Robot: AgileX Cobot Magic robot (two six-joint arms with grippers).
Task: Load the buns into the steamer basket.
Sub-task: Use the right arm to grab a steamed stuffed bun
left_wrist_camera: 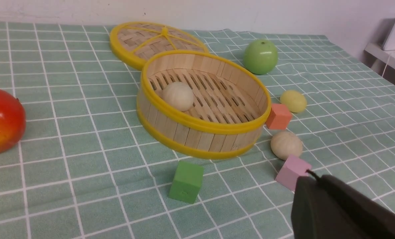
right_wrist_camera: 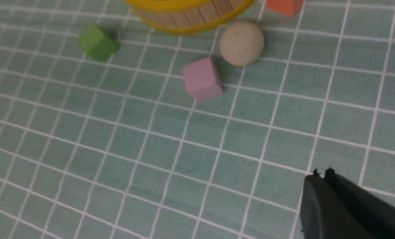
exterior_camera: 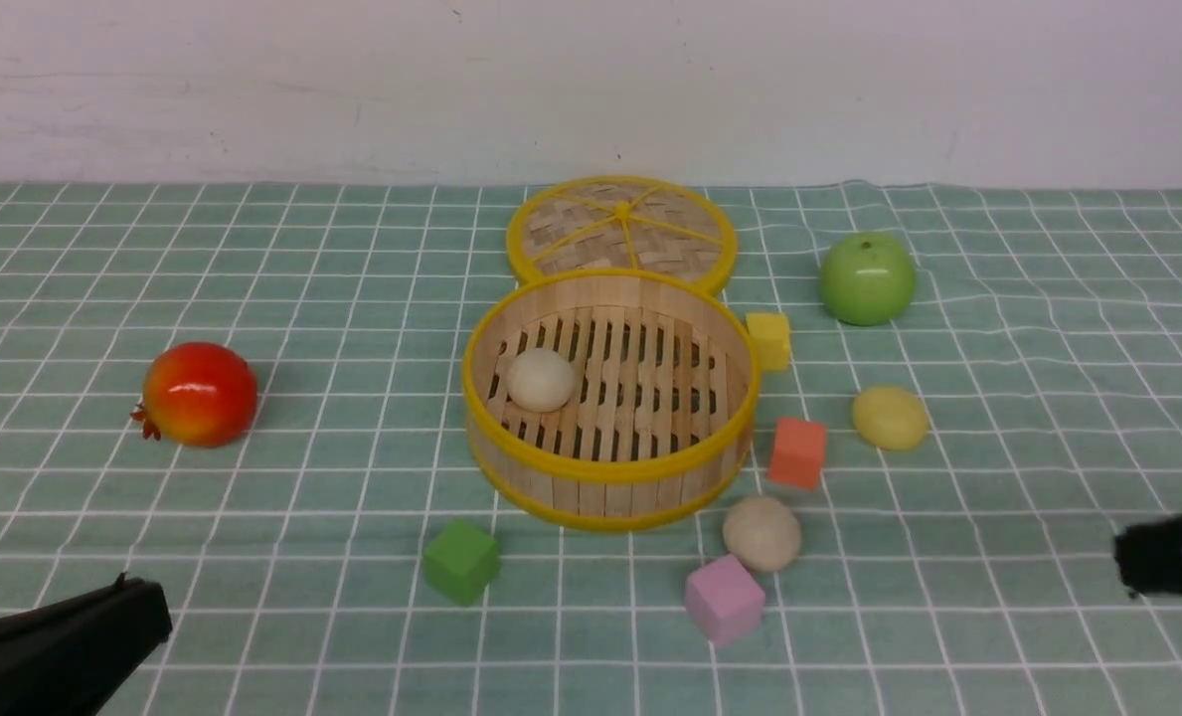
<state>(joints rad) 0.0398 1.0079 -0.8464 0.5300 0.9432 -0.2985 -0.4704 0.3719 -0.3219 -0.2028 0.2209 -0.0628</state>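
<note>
Green checked tablecloth (exterior_camera: pixel 302 298), white wall (exterior_camera: pixel 352 89), bun (exterior_camera: pixel 541 379) in steamer basket (exterior_camera: pixel 605 472), right gripper (right_wrist_camera: pixel 322 173) closed, left gripper (exterior_camera: pixel 148 605) unclear

The left claw (exterior_camera: pixel 148 605) sits low at the near left edge of the front view. Its dark fingers are closed into a single blunt wedge that points forward and to the right, holding nothing. The right claw (exterior_camera: pixel 1127 562) reaches in from the right edge, a little farther forward, pointing left; in its wrist view its two fingertips (right_wrist_camera: pixel 330 174) lie pressed side by side, empty.
</note>
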